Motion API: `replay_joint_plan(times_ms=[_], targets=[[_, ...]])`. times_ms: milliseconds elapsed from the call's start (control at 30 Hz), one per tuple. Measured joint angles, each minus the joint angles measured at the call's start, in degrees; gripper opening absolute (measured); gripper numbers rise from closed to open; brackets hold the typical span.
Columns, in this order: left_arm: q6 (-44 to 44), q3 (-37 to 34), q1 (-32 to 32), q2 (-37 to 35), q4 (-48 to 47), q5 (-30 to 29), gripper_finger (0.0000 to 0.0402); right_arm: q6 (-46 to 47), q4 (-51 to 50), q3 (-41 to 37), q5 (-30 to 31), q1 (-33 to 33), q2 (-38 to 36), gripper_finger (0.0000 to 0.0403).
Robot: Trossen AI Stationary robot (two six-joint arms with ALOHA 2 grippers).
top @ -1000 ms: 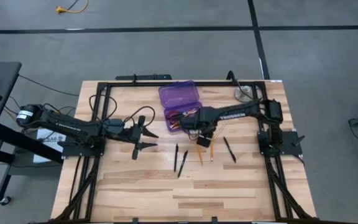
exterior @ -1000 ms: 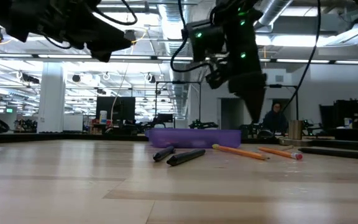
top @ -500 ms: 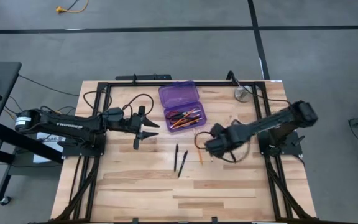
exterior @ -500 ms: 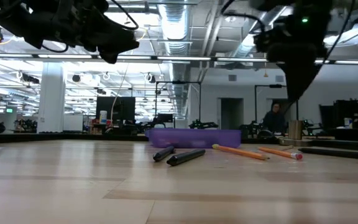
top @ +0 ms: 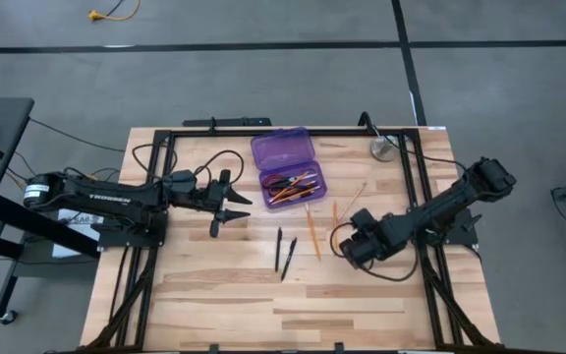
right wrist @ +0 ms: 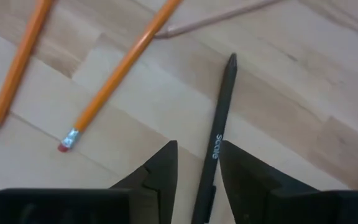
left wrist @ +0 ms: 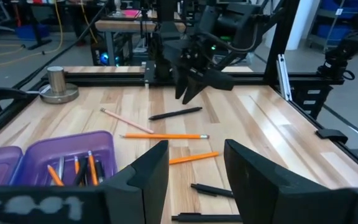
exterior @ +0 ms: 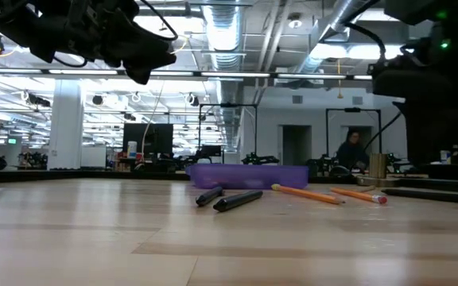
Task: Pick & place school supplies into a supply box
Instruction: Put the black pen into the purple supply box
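Note:
The purple supply box [top: 291,185] lies open on the far middle of the table, its lid [top: 281,147] folded back, with pencils and pens inside. Two orange pencils [top: 312,231] [top: 334,216] and a pale one [top: 354,197] lie flat near it. Two black pens [top: 283,254] lie toward the near side. My right gripper [right wrist: 197,165] is open and low over a third black pen [right wrist: 222,118], one finger on either side of its shaft. That pen lies flat on the wood. My left gripper [top: 226,206] is open and hovers left of the box.
A round grey metal disc [top: 383,148] sits at the far right corner. A black frame rail [top: 263,131] runs round the table's far edge and sides. The nearest strip of the wooden table [top: 283,305] carries nothing. A person [exterior: 350,151] sits in the room beyond.
My right gripper has swung from beside the box toward the table's right and near side, then come down over the lone black pen. My left gripper has shifted a little toward the far edge, then stayed still. The pens and pencils on the table have kept their places.

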Motion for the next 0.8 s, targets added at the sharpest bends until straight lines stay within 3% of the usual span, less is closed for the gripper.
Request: replay_joint_plan(times_ms=[467,800], targets=[[-0.9,0.0,0.0,0.0,-1.2,0.0,0.0144,-4.0,1.1,-1.3,-2.6,-2.9,0.0,0.0176],[-1.0,0.0,0.0,0.0,-2.3,0.0,0.0144,-7.8,3.5,-5.7,-5.2,-8.3,0.0,0.0173]])
